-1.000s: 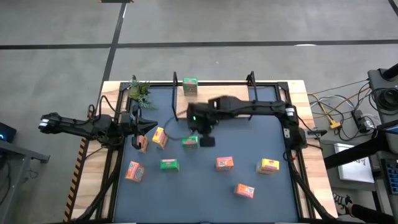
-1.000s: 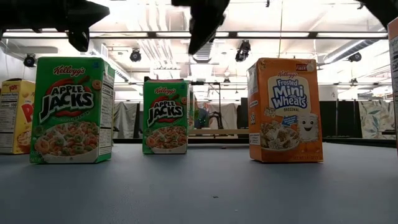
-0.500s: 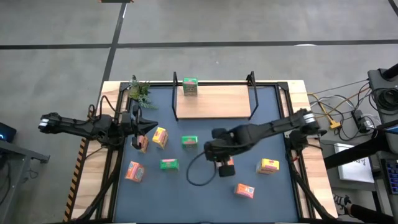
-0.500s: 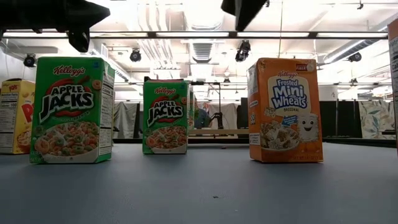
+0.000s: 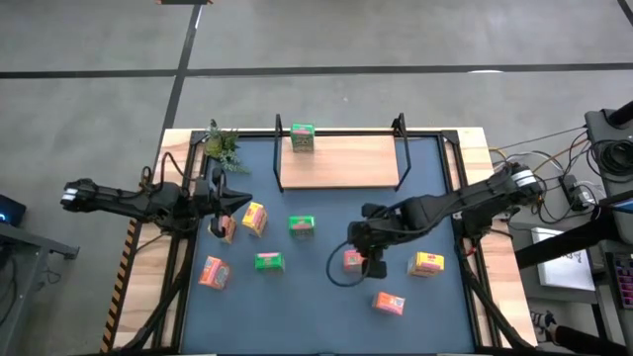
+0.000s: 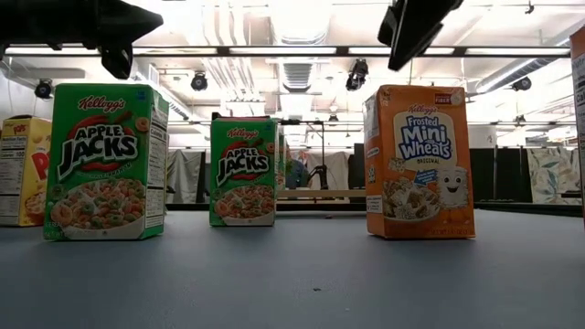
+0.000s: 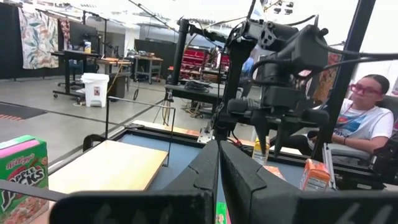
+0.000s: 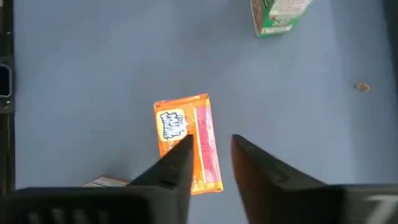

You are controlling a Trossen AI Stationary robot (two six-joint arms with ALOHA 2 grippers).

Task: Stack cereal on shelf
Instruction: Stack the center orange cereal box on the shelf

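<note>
1. Two grippers are in play: the right gripper [image 5: 358, 259] hangs over the mat, directly above an orange Frosted Mini Wheats box [image 5: 353, 259] that stands upright on the dark-blue mat [image 5: 435, 307].
2. Its fingers [image 8: 252, 163] stand partly apart in the right wrist view, with a narrow gap between them; they point down at the orange box [image 8: 189, 150] and hold nothing.
3. From table height the right gripper [image 6: 413, 27] sits above the top of the Mini Wheats box [image 6: 419, 162], apart from it.
4. Beyond the right gripper, toward the left arm, stand two green Apple Jacks boxes [image 5: 302, 225] [image 5: 268, 262].
5. Near the right gripper on its outer side is a yellow box [image 5: 427, 263]; another orange box [image 5: 389, 303] lies closer to the table's front edge.
6. Across the mat from the gripper is the light-wood shelf [image 5: 346, 163], with one green box [image 5: 303, 137] standing at its left end, next to a black post.
7. Waiting at the table's left side, the left gripper [image 5: 240, 200] has its fingers pressed together, holding nothing; a yellow box [image 5: 254, 218] and an orange one [image 5: 227, 228] lie just beside its tip, and another orange box [image 5: 213, 271] lies further toward the front edge.
8. Behind the left gripper, at the back corner, is a green plastic plant [image 5: 222, 145].
9. Past the right arm, in the left wrist view, a person [image 7: 364, 118] sits beyond the table.
</note>
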